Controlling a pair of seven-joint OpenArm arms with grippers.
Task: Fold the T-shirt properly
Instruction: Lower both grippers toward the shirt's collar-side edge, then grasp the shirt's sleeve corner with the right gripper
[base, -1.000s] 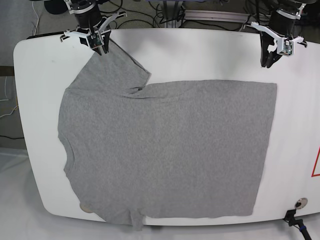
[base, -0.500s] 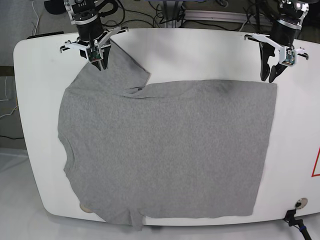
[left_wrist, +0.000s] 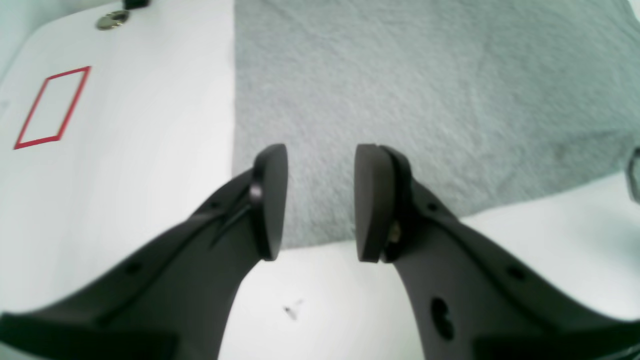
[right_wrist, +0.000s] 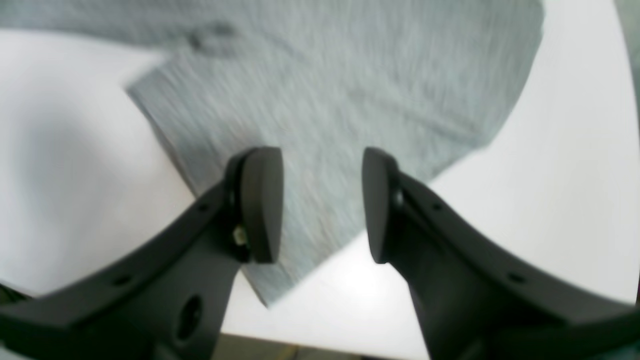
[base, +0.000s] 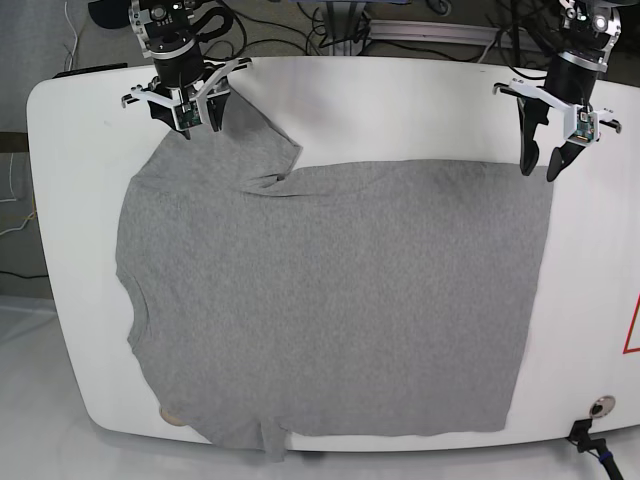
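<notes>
White rounded table (base: 400, 100), cables on floor behind. Base view: large plain heather-grey short-sleeved T-shirt (base: 330, 300) spread flat, spanning most of table; one sleeve angled toward far corner. Right gripper (base: 198, 118) over sleeve tip, jaws apart, nothing held. Left gripper (base: 540, 165) above hem corner, jaws apart, nothing held.

Left wrist view: black fingers (left_wrist: 270, 200) parted over T-shirt (left_wrist: 425, 90) corner; red outlined rectangle (left_wrist: 52, 107) on table.

Right wrist view: fingers (right_wrist: 260, 200) parted, sleeve (right_wrist: 325, 110) beneath, blurred.
</notes>
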